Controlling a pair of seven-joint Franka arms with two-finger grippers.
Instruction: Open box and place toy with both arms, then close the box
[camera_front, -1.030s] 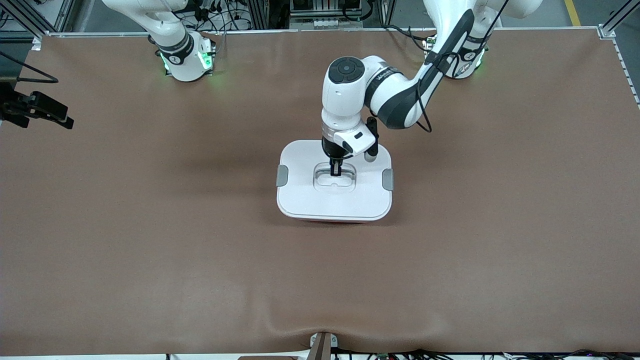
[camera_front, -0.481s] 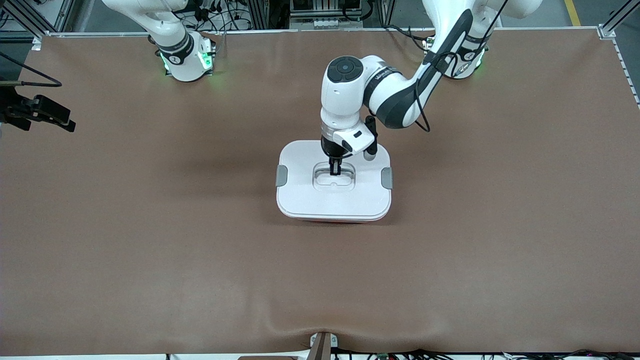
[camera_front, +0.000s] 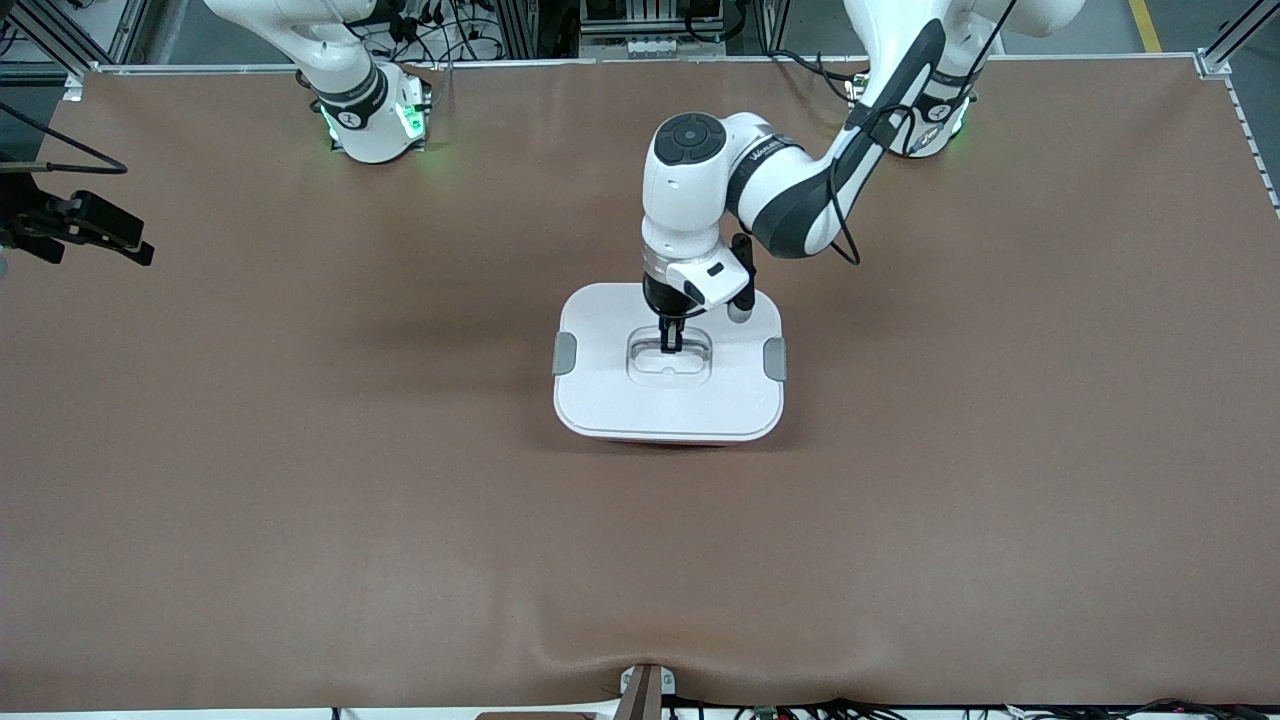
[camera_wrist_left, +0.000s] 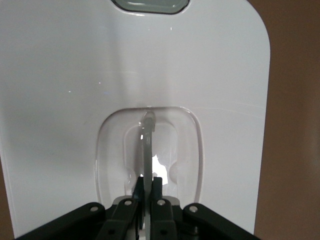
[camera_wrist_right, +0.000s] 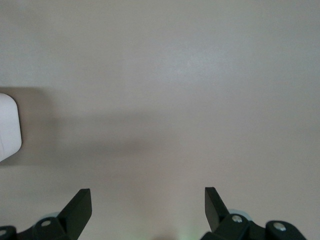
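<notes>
The box stands mid-table with its white lid on; a thin strip of its pink tub shows under the lid's near edge. Grey clips sit on the lid's two short sides. My left gripper reaches straight down into the lid's recess. In the left wrist view the left gripper is shut on the clear handle. My right gripper hangs over the right arm's end of the table, and the right wrist view shows it open and empty. The toy is out of view.
Brown cloth covers the whole table. In the right wrist view a white corner shows at the picture's edge. A small bracket sits at the table's near edge.
The right gripper has drifted slightly at its end of the table. The left gripper stays shut on the handle, and the box has barely shifted.
</notes>
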